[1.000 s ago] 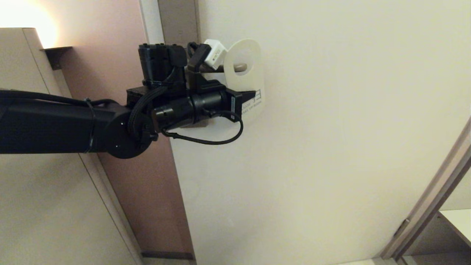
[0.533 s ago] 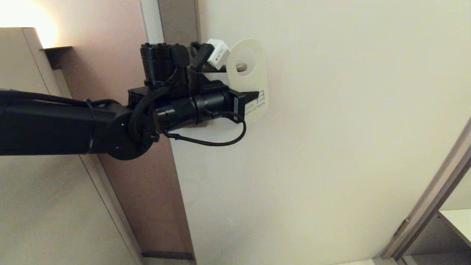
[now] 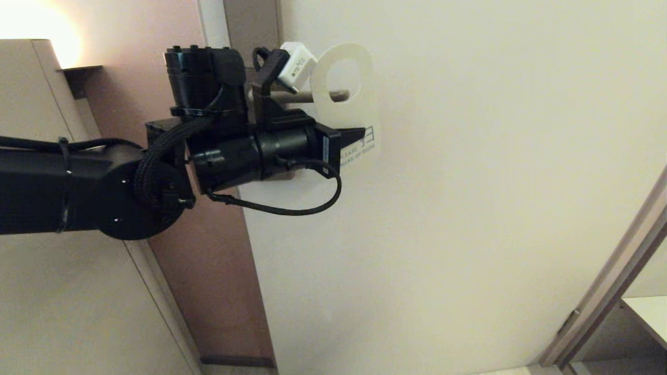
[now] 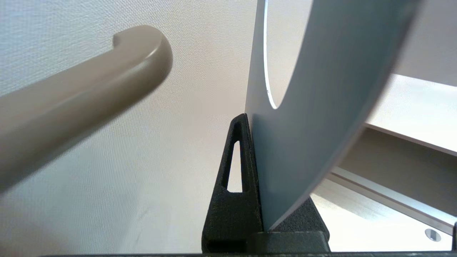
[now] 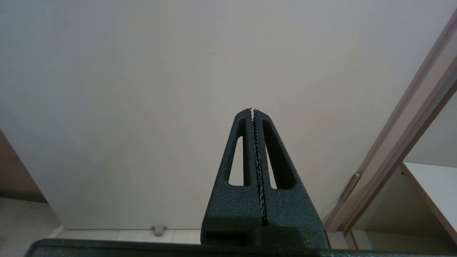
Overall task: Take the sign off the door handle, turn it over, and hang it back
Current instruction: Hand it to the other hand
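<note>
While the left arm is stretched in from the left of the head view, the left gripper (image 3: 357,136) is seen closed on the lower part of the sign (image 3: 348,107), its jaws pressed flat against the two faces of the card. In the left wrist view the sign (image 4: 296,150) is shown edge-on, clamped between the dark fingers (image 4: 235,185) so that no gap is left, with its bluish face turned toward the door and part of the oval hole visible above the grip. In the head view the white face of the sign is presented, with "PLEASE MAKE UP ROOM" partly readable beside the gripper. The door handle (image 3: 312,96) is seen through the oval hole in the head view, its rounded tip lying near the lower edge of the hole; whether the sign is touching the lever cannot be told. From the wrist camera the door handle (image 4: 82,92) is shown to one side of the card and apart from it. Behind both, the pale door (image 3: 469,182) is seen. The right gripper (image 5: 252,110) is held shut on nothing, its toothed jaws meeting, and is pointed at the door (image 5: 142,89) lower down.
</note>
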